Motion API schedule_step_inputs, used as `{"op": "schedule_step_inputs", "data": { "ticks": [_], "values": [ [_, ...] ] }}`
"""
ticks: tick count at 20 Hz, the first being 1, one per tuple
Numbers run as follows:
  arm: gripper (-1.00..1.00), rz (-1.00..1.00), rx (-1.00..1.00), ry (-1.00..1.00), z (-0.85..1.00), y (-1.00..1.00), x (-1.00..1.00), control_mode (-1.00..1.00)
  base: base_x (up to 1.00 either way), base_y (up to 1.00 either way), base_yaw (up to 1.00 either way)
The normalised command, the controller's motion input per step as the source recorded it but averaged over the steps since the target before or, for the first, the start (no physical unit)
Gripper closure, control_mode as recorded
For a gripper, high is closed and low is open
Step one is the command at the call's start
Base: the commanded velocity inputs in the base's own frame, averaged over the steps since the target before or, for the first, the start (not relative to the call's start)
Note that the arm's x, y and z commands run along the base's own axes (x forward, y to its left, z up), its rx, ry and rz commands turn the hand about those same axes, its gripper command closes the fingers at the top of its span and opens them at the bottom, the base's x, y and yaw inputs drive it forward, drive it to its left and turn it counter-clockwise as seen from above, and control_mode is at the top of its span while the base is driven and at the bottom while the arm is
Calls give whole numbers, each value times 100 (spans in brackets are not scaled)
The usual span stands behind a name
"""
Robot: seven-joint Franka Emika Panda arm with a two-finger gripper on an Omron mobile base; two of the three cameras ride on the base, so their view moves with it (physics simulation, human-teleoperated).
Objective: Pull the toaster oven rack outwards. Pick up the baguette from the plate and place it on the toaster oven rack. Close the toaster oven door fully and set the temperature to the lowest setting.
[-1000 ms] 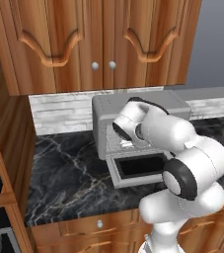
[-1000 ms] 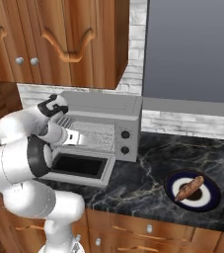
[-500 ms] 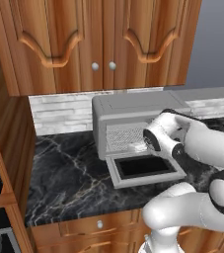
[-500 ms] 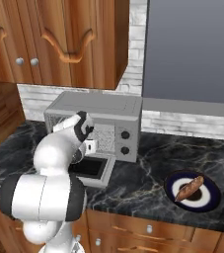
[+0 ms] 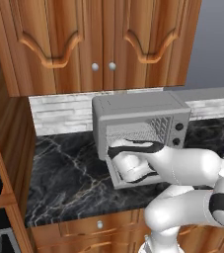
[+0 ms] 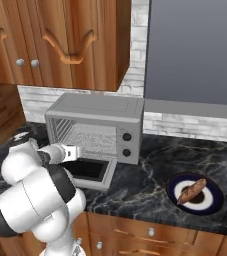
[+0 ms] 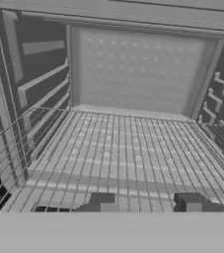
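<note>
Left base view: the boxy grey metal toaster oven [image 5: 140, 123] sits on the dark veined marble table [image 5: 69, 183], its glass-windowed toaster oven door [image 5: 133, 173] folded down flat.

Right base view: the thin reddish-brown baguette [image 6: 191, 190] lies on the round dark-rimmed plate [image 6: 195, 194], well apart from the oven.

Hand view: the pincer [image 7: 145, 202] sits at the front edge of the silvery wire toaster oven rack [image 7: 118, 158]; I cannot tell whether it pinches the wire.

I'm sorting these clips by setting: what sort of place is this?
A simulated home kitchen, by the look of it: wooden cabinets hang over a dark marble counter, which holds a toaster oven and a plate with a baguette.
</note>
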Motion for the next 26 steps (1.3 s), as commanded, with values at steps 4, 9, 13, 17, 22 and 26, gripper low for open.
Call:
{"op": "schedule_step_inputs", "data": {
  "ticks": [4,9,13,17,22,26],
  "values": [
    [-100,0,-33,83,-39,-33,-100,-100,0,0,0],
    [-100,0,-20,38,36,-77,-100,-100,0,0,0],
    [-100,0,-2,-1,100,-79,-100,-100,0,0,0],
    [-100,-2,0,-13,100,-58,-79,-100,0,0,0],
    [-100,-10,3,-23,100,-10,-1,-100,0,0,0],
    [-100,-4,10,-31,100,-11,0,-100,0,0,0]
  ]
}}
